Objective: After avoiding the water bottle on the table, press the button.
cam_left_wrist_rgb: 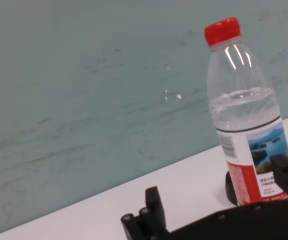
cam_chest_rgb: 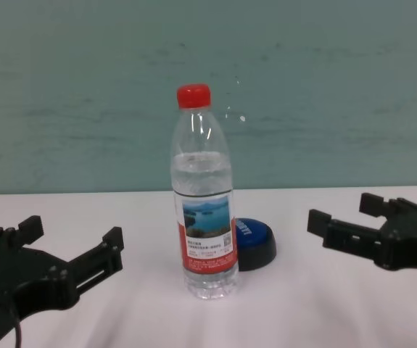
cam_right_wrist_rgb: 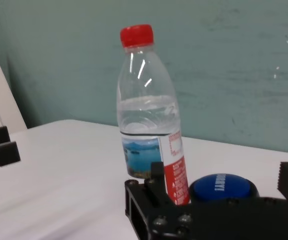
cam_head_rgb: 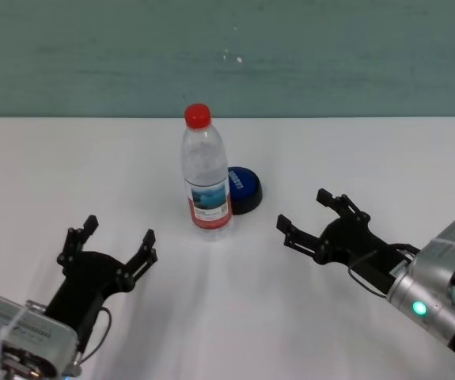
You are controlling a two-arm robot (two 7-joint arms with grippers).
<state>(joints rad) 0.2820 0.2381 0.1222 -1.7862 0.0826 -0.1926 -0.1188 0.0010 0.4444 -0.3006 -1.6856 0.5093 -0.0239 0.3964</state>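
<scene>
Behind the clear ribbed water bottle [cam_head_rgb: 206, 170] (upright) sits the domed button [cam_head_rgb: 243, 188]; both pincers gape wide.

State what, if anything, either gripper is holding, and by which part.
Nothing is held: the left gripper and right gripper are open, apart from the water bottle.

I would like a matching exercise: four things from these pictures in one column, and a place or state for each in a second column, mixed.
1. water bottle
2. button
3. left gripper
4. right gripper

a. open, near the table's left side
b. upright, red cap on
c. open, right of the button
d. partly hidden behind the bottle

Pairs: 1-b, 2-d, 3-a, 4-c
</scene>
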